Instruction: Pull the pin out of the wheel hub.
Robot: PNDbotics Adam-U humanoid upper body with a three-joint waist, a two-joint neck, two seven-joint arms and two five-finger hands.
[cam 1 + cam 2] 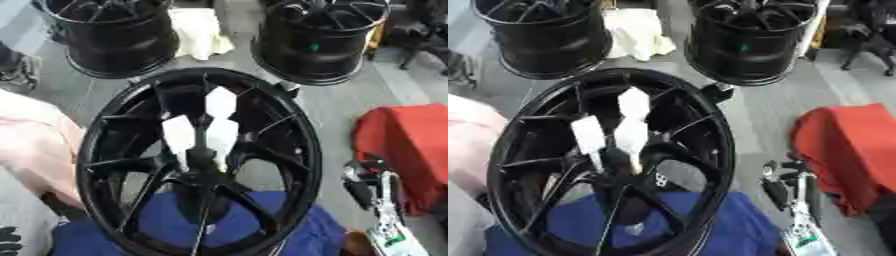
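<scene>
While the right hand (378,192) shows at lower right w/ fingers up and relaxed, holding nothing, the wheel hub (203,165) lies to its left, apart from it, at centre on a blue cloth (302,230). Hub is black w/ thin spokes, and three white tapered pieces (214,130) stand near its middle. Can't tell which, if any, is the pin; left hand isn't visible, hub's lower rim is cut off.

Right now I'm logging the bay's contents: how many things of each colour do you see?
Black spoked wheel rims: 3
White pin pieces in the near hub: 3
Red cloth: 1
Blue cloth: 1
Total: 8
</scene>
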